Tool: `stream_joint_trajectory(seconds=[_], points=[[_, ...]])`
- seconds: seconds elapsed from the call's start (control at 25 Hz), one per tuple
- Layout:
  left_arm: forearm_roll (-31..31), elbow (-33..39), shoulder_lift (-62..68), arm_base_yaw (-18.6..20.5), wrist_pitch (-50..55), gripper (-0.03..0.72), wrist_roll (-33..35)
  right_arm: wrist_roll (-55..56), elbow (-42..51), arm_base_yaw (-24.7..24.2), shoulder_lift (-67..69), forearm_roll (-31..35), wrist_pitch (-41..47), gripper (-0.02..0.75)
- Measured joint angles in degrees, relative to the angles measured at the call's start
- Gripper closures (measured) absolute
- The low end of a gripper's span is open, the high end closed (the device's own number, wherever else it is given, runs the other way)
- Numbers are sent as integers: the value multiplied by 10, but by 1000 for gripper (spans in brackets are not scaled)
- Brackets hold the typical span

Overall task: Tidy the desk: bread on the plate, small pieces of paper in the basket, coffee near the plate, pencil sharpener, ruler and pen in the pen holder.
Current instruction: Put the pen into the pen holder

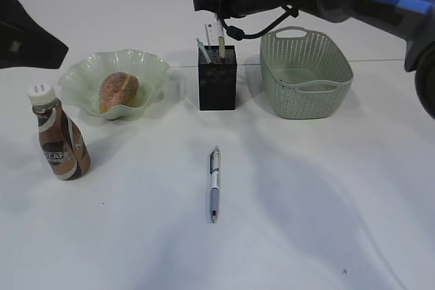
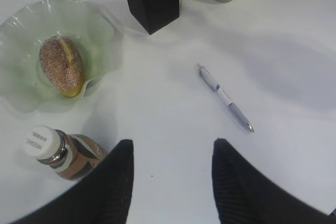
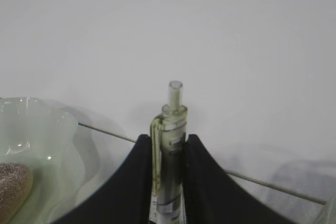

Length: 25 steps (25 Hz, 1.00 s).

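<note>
Slim pale yellow-clear plastic pen, upright, pinched between the black fingers of the right gripper directly above the square black mesh metal pen holder, lower end apparently just inside the cup. Likely light, rigid and smooth, so prone to slipping or tipping; best held mid-barrel, as here. Already standing in the holder: a clear ruler and another pen-like item. Second pen, white and grey with a metal tip, lying loose on the plain white desk in front of the holder, well apart from everything; probably best pinched across the barrel near its middle. To the holder's right, pale sage-green woven-look plastic basket. To its left, oval sugar-dusted golden bun resting in the pale green wavy-rimmed glass plate, with the small brown-and-white swirl-labelled coffee bottle near the plate. Left gripper hovering over bare desk beside the bottle, jaws parted about halfway, holding nothing.
</note>
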Motion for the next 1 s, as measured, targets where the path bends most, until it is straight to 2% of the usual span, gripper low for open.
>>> stream_joint_trajectory(seconds=[0.4, 0.48, 0.52, 0.56, 0.64, 0.72, 1.0], points=[[2, 0, 0, 0, -9, 348, 0, 0, 0, 0, 2, 14, 15, 575], [2, 0, 0, 0, -9, 348, 0, 0, 0, 0, 2, 14, 17, 549], [2, 0, 0, 0, -9, 348, 0, 0, 0, 0, 2, 14, 21, 504], [2, 0, 0, 0, -9, 348, 0, 0, 0, 0, 2, 14, 21, 504], [2, 0, 0, 0, -9, 348, 0, 0, 0, 0, 2, 14, 27, 403], [2, 0, 0, 0, -9, 348, 0, 0, 0, 0, 2, 14, 30, 367], [2, 0, 0, 0, -9, 348, 0, 0, 0, 0, 2, 14, 52, 342]])
